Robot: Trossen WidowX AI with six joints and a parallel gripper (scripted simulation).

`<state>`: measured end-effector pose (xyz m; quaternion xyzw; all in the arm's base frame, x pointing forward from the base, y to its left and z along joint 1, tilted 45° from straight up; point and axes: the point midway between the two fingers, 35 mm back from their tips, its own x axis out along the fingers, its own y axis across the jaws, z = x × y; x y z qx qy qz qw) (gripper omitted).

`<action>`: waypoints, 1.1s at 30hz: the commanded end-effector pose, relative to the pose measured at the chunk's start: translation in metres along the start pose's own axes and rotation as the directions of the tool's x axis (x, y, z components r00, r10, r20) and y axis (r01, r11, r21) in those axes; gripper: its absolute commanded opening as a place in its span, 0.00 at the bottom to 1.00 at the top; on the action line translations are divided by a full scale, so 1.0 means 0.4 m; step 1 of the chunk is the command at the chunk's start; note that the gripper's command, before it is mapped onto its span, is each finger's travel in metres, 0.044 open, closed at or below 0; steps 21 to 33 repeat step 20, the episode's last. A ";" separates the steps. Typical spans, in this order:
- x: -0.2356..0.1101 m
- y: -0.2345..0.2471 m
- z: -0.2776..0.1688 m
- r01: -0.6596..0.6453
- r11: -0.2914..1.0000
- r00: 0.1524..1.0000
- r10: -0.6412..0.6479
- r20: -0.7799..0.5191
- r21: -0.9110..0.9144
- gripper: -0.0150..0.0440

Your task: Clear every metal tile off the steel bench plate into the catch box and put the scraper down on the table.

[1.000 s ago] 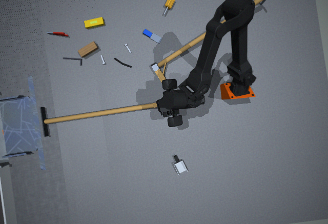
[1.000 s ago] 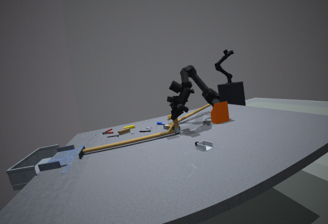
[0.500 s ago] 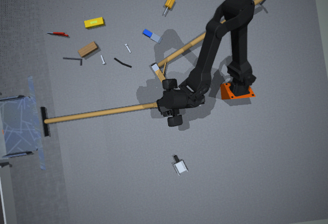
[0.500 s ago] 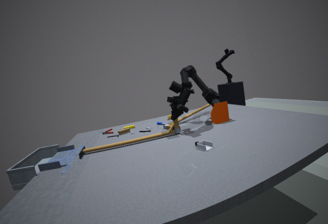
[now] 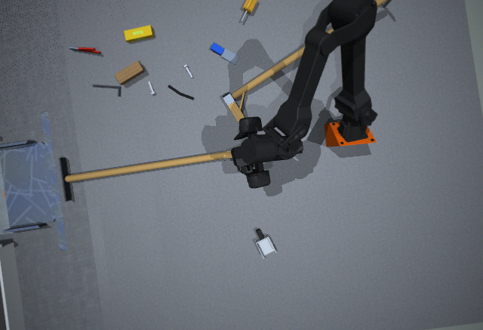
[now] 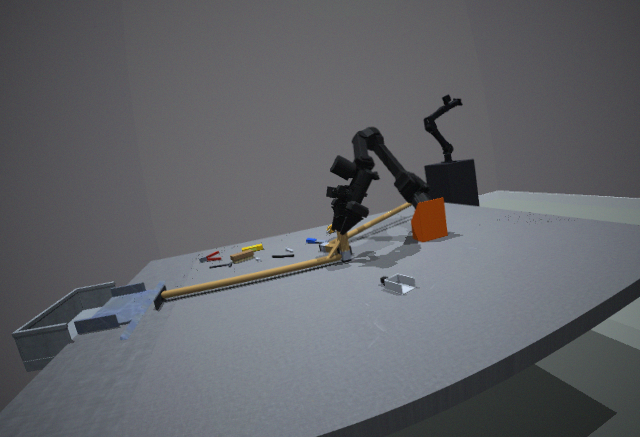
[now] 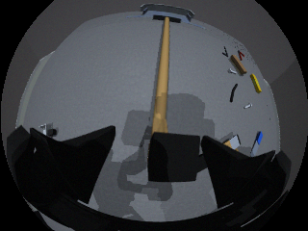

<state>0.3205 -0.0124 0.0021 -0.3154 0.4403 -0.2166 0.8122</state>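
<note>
So from where I'm sitting, the gripper (image 5: 242, 162) is spread wide and holds nothing. The long scraper (image 5: 144, 165) lies flat on the table (image 5: 351, 240), its handle end right under the open jaws. Its long axis runs straight out from the wrist toward the steel bench plate (image 5: 23, 186), with the black blade (image 5: 65, 178) parked at the plate's near edge. In the wrist view the handle sits dead centre between the fingers, so my guess is closing the jaws and then a straight lift is all that's left. I can't spot any tiles on the plate. The catch box (image 6: 49, 318) sits just past it, but its contents are hidden from these angles.
</note>
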 end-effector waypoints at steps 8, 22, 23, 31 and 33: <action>-0.060 0.017 0.038 -0.012 1.000 1.000 0.012 -0.004 0.012 1.00; -0.135 0.026 0.067 -0.017 1.000 1.000 0.018 -0.010 0.012 1.00; -0.135 0.026 0.067 -0.017 1.000 1.000 0.018 -0.010 0.012 1.00; -0.135 0.026 0.067 -0.017 1.000 1.000 0.018 -0.010 0.012 1.00; -0.135 0.026 0.067 -0.017 1.000 1.000 0.018 -0.010 0.012 1.00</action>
